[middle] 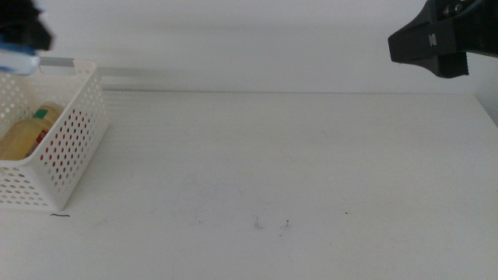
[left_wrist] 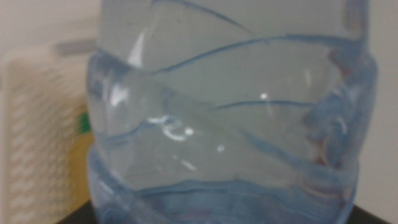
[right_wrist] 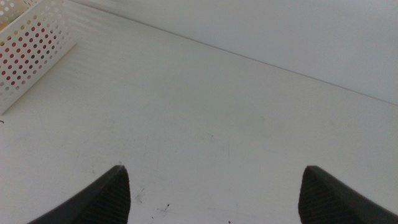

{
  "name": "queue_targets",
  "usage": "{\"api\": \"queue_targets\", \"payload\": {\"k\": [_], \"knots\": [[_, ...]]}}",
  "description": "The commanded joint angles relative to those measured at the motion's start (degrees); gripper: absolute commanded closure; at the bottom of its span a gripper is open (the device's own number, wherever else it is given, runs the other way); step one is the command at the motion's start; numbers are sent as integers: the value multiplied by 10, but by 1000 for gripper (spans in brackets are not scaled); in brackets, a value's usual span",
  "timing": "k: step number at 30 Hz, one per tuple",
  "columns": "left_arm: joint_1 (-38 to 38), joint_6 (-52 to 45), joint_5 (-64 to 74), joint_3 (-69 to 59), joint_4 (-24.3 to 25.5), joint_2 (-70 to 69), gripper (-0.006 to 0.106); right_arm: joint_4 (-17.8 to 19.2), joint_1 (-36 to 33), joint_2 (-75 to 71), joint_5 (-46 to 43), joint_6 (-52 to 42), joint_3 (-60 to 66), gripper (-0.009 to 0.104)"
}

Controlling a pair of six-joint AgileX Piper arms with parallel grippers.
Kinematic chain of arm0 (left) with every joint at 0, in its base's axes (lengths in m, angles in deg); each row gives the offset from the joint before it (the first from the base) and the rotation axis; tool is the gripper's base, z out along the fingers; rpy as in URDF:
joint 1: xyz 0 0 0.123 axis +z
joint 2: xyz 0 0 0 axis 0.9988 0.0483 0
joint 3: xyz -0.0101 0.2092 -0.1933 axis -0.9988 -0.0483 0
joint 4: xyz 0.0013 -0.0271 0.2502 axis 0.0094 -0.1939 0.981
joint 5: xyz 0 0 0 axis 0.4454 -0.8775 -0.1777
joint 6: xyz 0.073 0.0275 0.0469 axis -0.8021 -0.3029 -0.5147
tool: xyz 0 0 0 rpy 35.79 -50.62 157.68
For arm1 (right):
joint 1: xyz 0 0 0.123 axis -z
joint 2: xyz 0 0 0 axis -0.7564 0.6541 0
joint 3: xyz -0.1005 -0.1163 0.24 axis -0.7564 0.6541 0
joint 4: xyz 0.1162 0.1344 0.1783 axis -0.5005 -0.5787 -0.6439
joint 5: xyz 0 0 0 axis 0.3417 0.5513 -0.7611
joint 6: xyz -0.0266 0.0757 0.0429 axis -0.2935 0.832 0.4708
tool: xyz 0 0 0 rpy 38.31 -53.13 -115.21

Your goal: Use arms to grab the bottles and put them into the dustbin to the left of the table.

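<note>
My left gripper [middle: 19, 29] is at the far left, above the white perforated dustbin [middle: 74, 132]. It is shut on the small clear water bottle [left_wrist: 230, 112], which fills the left wrist view and shows as a bluish sliver [middle: 15, 62] in the middle view, just over the dustbin's rim. The yellow tea bottle [middle: 29, 131] with its green label lies inside the dustbin. The red can [middle: 48, 154] shows through the holes. My right gripper [right_wrist: 214, 193] is open and empty, held high above the table [middle: 296, 171] at the far right [middle: 429, 40].
The dustbin's grey handle bar [middle: 56, 61] runs along its far rim. The dustbin's corner also shows in the right wrist view [right_wrist: 31, 43]. A few tiny dark specks [middle: 272, 224] mark the tabletop near the front. A pale wall stands behind the table.
</note>
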Motion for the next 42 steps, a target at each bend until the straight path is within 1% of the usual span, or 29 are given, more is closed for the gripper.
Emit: {"api": "queue_targets", "payload": {"k": [1,5,8,12,14,15,17,18,20,22,23,24,27,32,35,36,40,42], "knots": [[41,-16,13,28,-1,28,102,5,0,-2,-4,-1,-4,9],[70,-45,24,45,15,90,102,6,0,-2,-4,-1,-4,9],[74,-53,25,45,43,131,102,5,0,-2,-4,-1,-4,9],[74,-61,-10,45,59,186,102,5,0,-2,-4,-1,-4,9],[74,-74,-18,45,59,205,98,5,0,-2,-4,-1,-4,9],[74,-75,-22,45,59,214,94,5,0,-2,-4,-1,-4,9],[74,-82,-23,45,64,227,83,5,0,-2,-4,-1,-4,9],[74,-88,-23,45,63,232,75,5,0,-2,-4,-1,-4,9],[74,-92,-27,45,62,242,54,5,0,-2,-4,-1,-4,9],[74,-101,-37,45,61,254,29,5,0,-2,-4,-1,-4,9],[74,-103,-41,44,63,258,19,5,0,-2,-4,-1,-4,9],[74,-103,-44,44,64,259,6,5,0,-2,-4,-1,-4,9],[72,-101,-39,44,57,253,7,5,0,-2,-4,-1,-4,9],[62,-45,2,44,70,205,7,5,0,-2,-4,-1,-4,9],[35,-34,26,38,70,157,7,5,0,-2,-4,-1,-4,9],[22,-34,24,29,62,133,7,5,0,-2,-4,-1,-4,9],[-49,-56,-44,-48,-5,12,7,5,0,-2,-4,-1,-4,9],[-100,-49,-99,-101,-19,-62,7,5,0,-2,-4,-1,-4,9]]}}
